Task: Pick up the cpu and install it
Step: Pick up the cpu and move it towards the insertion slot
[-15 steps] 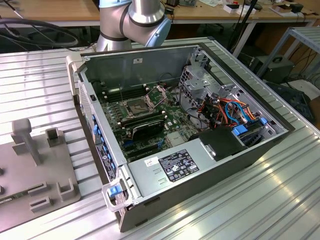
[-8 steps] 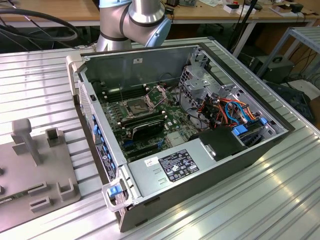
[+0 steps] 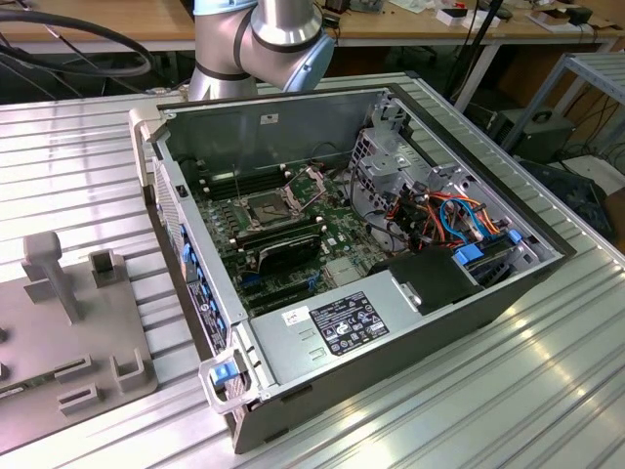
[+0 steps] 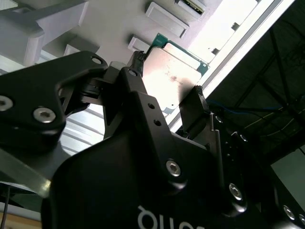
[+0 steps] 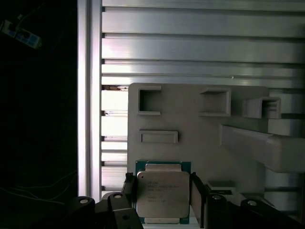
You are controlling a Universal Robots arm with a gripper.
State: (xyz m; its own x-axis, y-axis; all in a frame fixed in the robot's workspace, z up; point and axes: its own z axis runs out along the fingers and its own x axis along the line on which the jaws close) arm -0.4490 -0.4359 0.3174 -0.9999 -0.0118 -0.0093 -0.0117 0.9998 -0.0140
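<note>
End effector (image 5: 161,181) astride the cpu (image 5: 163,198), fingers (image 5: 196,193) apparently against both edges

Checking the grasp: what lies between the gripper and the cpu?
Nothing: in both wrist views the gripper straddles the cpu, with no other thing between them.

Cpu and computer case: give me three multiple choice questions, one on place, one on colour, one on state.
1. Where is the cpu? A) seated in the socket B) at the tool, by the grey fixture plate C) on the power supply
2. The cpu's top is: A) silver-grey B) red C) black
3. The computer case is: A) shut B) open on one side C) wrapped
Answers: B, both wrist views show it there; A, dull metal lid; B, the motherboard lies exposed.
</note>
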